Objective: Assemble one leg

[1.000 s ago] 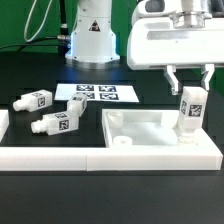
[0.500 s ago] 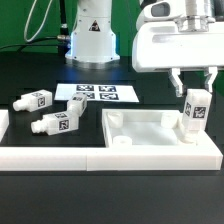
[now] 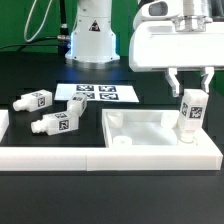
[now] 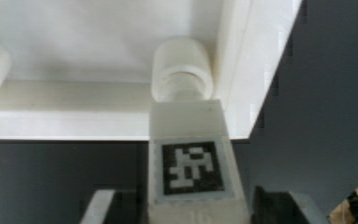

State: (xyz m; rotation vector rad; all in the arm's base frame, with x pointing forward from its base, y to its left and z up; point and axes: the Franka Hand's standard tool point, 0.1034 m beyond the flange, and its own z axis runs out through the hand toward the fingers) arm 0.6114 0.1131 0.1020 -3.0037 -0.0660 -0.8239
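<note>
The jaws are clenched on the top end of the leg (image 3: 191, 110), with the 2 fingers (image 3: 170, 78) reaching down on either side of it. The leg stands nearly upright, leaning a little, with a tag (image 3: 193, 104) facing the exterior camera. Its narrow lower end sits inside the panel (image 3: 140, 114), in the front corner on the exterior view's right, just beside the raised rim. In the wrist view the leg runs straight away from the camera, its tag large and close, and its narrow end meets a round post right against the rim. Whether the stub is seated in a hole cannot be told.

A small round bump (image 3: 122, 143) rises from the panel's floor near the front corner on the exterior view's left.

Spare legs (image 3: 35, 100) lie on their sides on the black counter (image 3: 110, 195), well apart from the panel on the exterior view's left. The marker board (image 3: 95, 94) lies flat behind them. A long white rail (image 3: 60, 158) runs along the front, touching the panel's front edge.
</note>
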